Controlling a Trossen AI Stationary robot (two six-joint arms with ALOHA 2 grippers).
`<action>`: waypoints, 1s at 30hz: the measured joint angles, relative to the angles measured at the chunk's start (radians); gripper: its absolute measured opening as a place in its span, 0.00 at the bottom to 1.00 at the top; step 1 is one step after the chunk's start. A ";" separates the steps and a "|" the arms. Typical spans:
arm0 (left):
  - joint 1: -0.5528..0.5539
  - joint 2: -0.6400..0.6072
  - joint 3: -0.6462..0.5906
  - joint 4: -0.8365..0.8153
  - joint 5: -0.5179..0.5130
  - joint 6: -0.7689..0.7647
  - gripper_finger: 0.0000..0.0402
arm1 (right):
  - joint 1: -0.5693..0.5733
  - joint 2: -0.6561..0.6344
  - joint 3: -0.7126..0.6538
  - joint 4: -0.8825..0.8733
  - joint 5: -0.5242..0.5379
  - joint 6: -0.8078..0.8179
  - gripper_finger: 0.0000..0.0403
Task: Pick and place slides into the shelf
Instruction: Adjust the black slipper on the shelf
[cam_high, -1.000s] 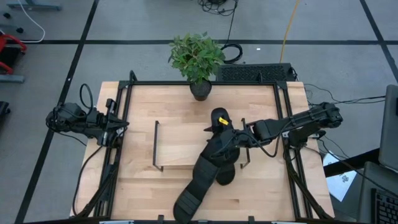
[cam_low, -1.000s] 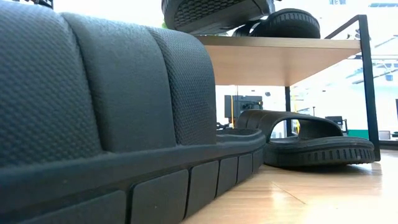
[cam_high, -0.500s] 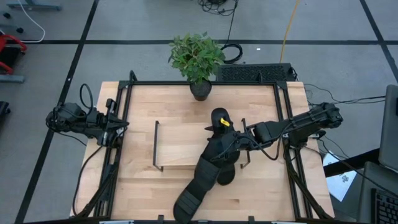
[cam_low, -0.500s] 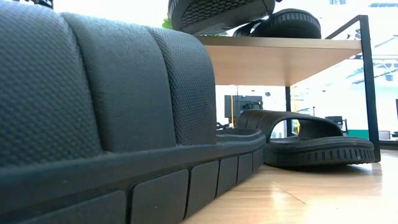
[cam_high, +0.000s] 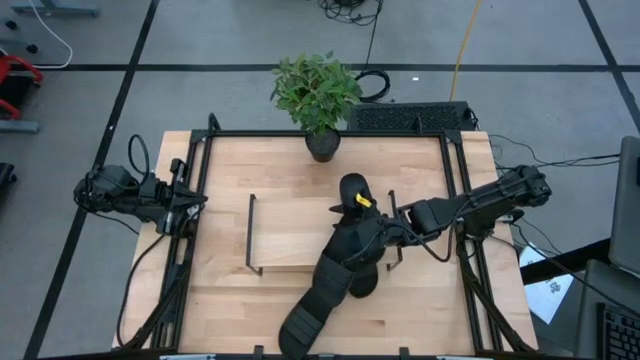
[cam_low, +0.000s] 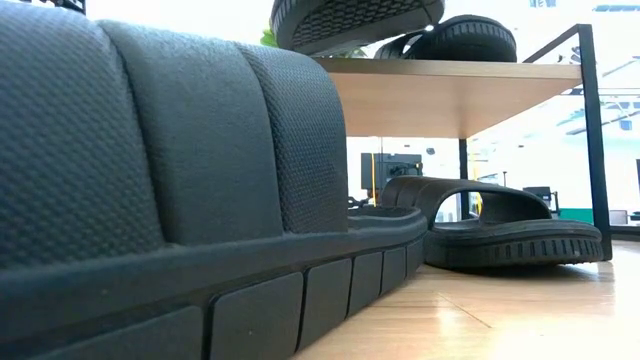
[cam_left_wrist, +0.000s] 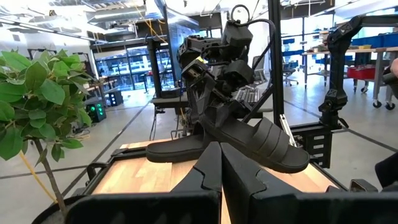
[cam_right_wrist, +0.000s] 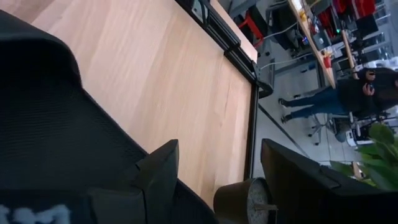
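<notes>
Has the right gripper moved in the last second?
No. The right gripper has stayed practically in place.
</notes>
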 joint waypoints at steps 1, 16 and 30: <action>0.000 0.000 0.000 0.000 0.000 0.000 0.01 | 0.000 0.000 0.000 0.000 0.007 0.001 0.55; 0.000 0.000 0.000 0.000 0.000 0.000 0.01 | -0.007 0.000 0.000 -0.024 0.012 0.061 0.55; 0.000 0.000 0.000 0.000 0.000 0.000 0.01 | 0.005 -0.065 0.002 -0.002 0.012 0.100 0.55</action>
